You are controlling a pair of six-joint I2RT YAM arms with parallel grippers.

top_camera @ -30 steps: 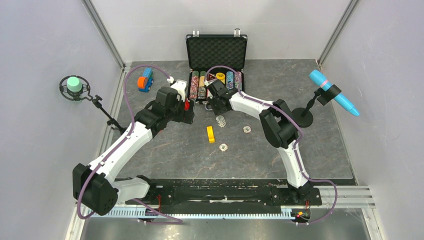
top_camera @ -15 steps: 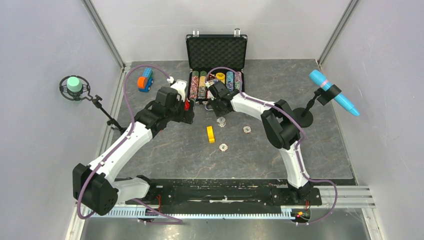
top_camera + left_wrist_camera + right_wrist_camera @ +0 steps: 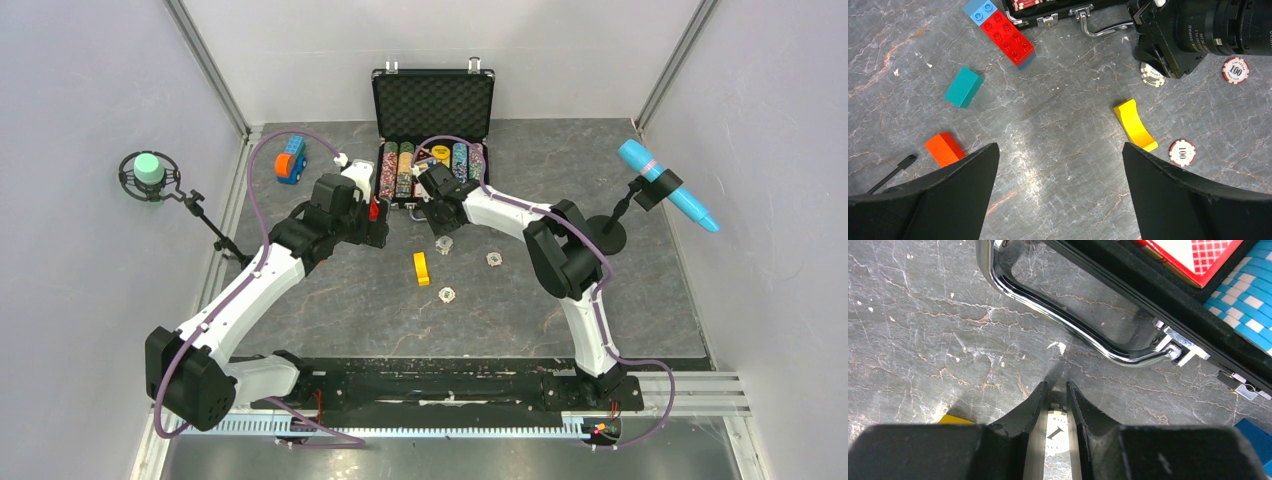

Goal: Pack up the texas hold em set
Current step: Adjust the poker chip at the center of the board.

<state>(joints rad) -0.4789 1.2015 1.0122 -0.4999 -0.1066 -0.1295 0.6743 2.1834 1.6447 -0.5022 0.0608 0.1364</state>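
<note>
The black briefcase [image 3: 432, 130] lies open at the back, with a grey foam lid and rows of coloured chips. Its silver handle [image 3: 1068, 325] also shows in the left wrist view [image 3: 1098, 30]. My right gripper [image 3: 440, 215] hovers just in front of the handle. Its jaws [image 3: 1054, 392] are nearly closed and grip nothing. A pale chip [image 3: 1057, 432] shows through the gap, flat on the table below [image 3: 443, 243]. Two red-edged chips [image 3: 1235, 69] [image 3: 1182, 152] lie loose nearby. My left gripper [image 3: 1060, 165] is open and empty above bare table.
A yellow block [image 3: 421, 268] lies to the left of the loose chips. A red and blue brick [image 3: 1005, 36], a teal block [image 3: 963, 87] and an orange block [image 3: 945, 148] lie by my left gripper. A toy [image 3: 291, 160] sits at the back left. A stand base [image 3: 606, 235] is at the right.
The chip under my right gripper looked upright and blurred a second ago; it now lies flat on the table. The right gripper shifted slightly. The left arm has not moved.
</note>
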